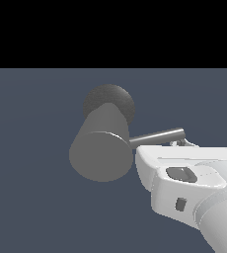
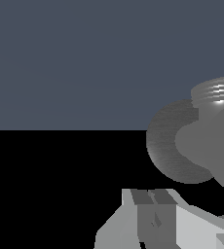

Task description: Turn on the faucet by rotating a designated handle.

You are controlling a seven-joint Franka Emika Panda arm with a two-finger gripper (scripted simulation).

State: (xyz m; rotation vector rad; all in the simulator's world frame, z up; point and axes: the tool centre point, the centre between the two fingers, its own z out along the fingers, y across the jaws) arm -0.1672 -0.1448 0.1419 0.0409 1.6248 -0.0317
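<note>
Arm low at exterior view's right, claw [image 2: 155, 214] clenched beside handle [image 1: 157, 136].

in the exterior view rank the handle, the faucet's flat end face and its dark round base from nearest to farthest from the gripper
1. The handle: thin rod right at the gripper, at its upper edge.
2. The flat end face: toward the exterior view's left of the gripper.
3. The dark round base: above and behind the faucet cylinder.
</note>
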